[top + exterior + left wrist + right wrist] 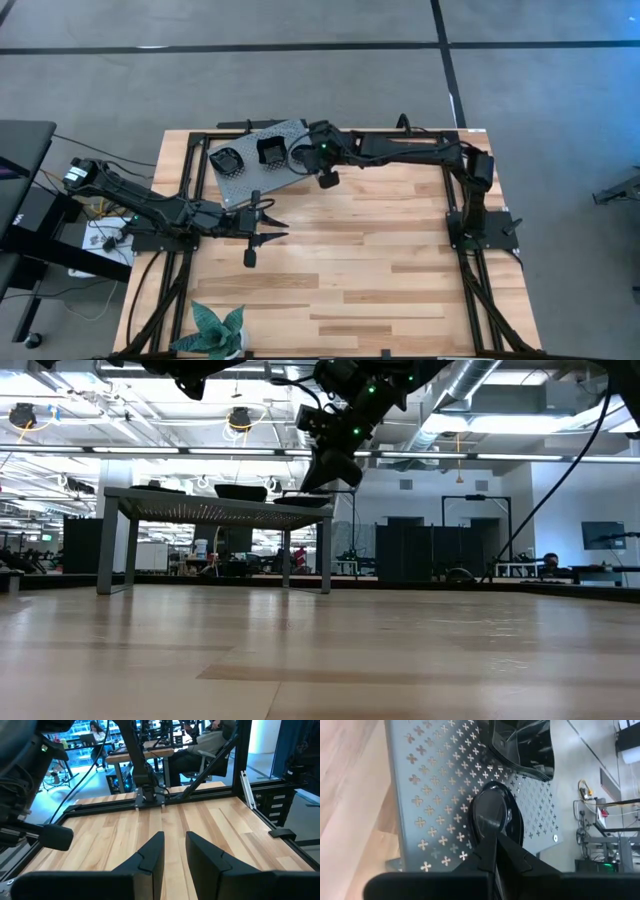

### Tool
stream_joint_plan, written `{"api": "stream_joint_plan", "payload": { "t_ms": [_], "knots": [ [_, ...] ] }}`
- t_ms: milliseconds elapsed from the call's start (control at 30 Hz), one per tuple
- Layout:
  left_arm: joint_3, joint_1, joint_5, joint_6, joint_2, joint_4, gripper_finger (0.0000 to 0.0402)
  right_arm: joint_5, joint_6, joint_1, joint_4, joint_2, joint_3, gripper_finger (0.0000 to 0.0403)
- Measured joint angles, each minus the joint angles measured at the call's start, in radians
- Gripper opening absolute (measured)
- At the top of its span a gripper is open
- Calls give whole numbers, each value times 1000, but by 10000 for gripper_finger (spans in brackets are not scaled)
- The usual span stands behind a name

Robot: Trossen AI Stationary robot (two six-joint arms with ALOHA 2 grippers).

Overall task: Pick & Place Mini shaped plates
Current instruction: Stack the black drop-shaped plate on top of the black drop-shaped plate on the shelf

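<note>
Right gripper [495, 852] is clamped on the rim of a round mini plate [492, 815] lying on the perforated stand [435, 795], beside a plate stack [525, 745].

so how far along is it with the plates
Nothing looks placed yet: no glossy black dish lies on the wooden tabletop. The stacks of black dishes sit on the grey perforated metal stand. The right gripper has shut on the rim of a roundish black dish there. The left gripper waits open over the table. All moving remains.
</note>
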Motion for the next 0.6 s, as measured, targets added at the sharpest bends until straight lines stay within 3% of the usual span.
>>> {"api": "stream_joint_plan", "payload": {
  "t_ms": [267,467,600],
  "knots": [
    [0,0,0,0,0,0,81,4,24,-23,-25,0,0,2],
    [0,0,0,0,0,-1,81,-4,21,36,16,0,0,2],
    [0,0,0,0,0,-1,81,-112,26,59,46,27,2,1]
  ]
}}
